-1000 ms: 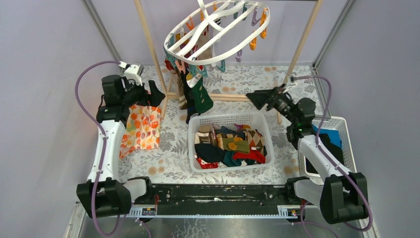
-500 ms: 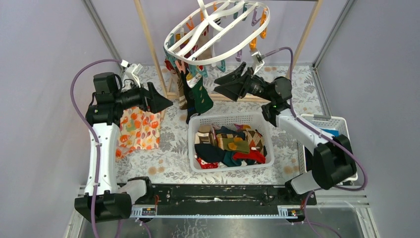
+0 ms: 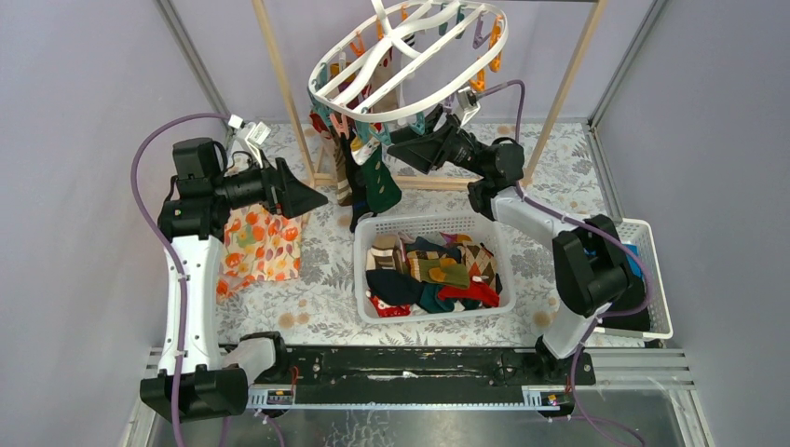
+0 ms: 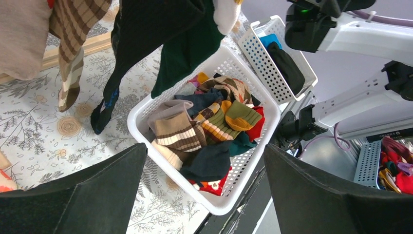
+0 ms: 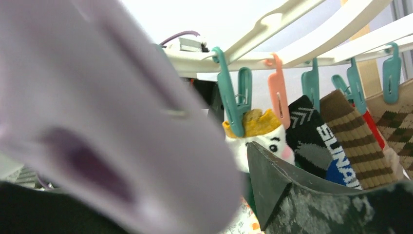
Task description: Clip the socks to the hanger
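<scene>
— Where are your socks (image 3: 438, 275)?
— Most lie heaped in the basket (image 3: 429, 220) on the bench (image 3: 326, 279). A few hang clipped under the hanger (image 3: 410, 112). Your left gripper (image 3: 306, 194) gapes wide and empty near those.
— And the right gripper (image 3: 399, 149)?
— Up at the hanger's rim among the clips (image 5: 229, 102), with a blurred lilac shape (image 5: 112, 126) hiding the left half of its camera's view. I cannot tell its grip. Nudge that rim and the hanger may swing, shaking hung socks loose.
</scene>
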